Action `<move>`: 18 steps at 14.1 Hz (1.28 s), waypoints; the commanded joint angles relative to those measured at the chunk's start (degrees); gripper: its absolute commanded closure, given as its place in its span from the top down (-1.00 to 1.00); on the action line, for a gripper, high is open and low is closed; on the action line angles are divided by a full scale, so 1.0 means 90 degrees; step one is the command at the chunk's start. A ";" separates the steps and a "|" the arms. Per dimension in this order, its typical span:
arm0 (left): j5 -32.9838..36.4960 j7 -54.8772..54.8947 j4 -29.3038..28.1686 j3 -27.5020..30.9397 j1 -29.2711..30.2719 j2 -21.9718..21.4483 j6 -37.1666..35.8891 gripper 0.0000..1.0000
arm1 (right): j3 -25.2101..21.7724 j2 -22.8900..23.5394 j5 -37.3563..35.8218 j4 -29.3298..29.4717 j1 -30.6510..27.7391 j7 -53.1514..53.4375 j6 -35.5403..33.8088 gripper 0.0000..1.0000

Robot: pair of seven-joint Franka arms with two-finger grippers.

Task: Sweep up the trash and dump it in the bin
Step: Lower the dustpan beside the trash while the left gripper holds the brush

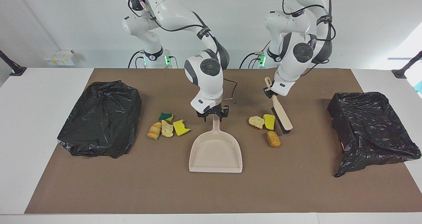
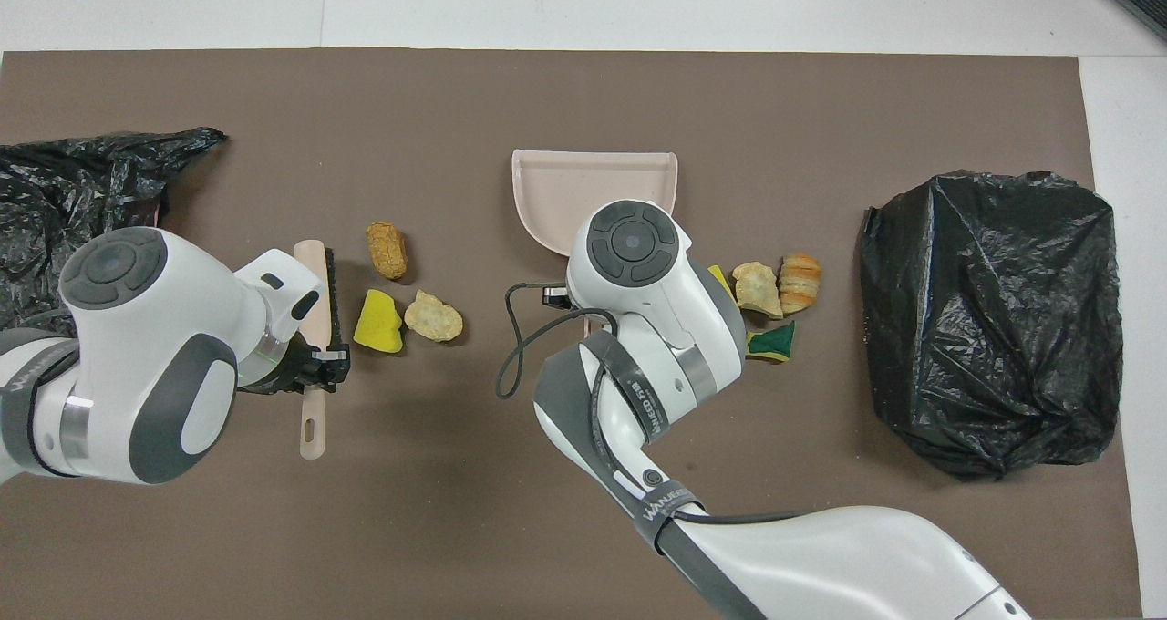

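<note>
Brown desk (image 1: 296,191) holds trash (image 1: 269,122) at three o'clock of right hand (image 1: 213,116), closing on dustpan (image 1: 216,153); left hand (image 1: 269,92), above, grips brush (image 1: 280,113).

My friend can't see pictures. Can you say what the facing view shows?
Two robot arms work at a brown table: the left gripper holds a brush beside three scraps, and the right gripper closes on a dustpan handle. Four more scraps lie beside the dustpan, with a black bag at each end.
</note>
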 commanded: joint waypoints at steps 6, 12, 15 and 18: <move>-0.0085 0.0322 0.0061 -0.0056 0.0103 0.0266 0.0485 -1.00 | -0.0022 -0.0886 0.0032 -0.0728 -0.0464 -0.3325 0.0052 -1.00; -0.0085 0.0887 0.0052 -0.0046 0.0113 0.0296 0.0574 -1.00 | -0.0012 -0.2158 -0.0036 -0.1871 -0.0699 -0.6221 -0.0975 -1.00; -0.0085 0.1153 0.0052 -0.0046 0.0103 0.0423 0.0651 -1.00 | -0.0022 -0.2178 -0.0026 -0.2000 -0.0924 -0.8123 -0.0955 -1.00; -0.0085 0.1152 0.0052 -0.0046 0.0113 0.0423 0.0622 -1.00 | -0.0003 -0.1916 -0.0026 -0.2039 -0.0585 -0.7959 -0.0721 -1.00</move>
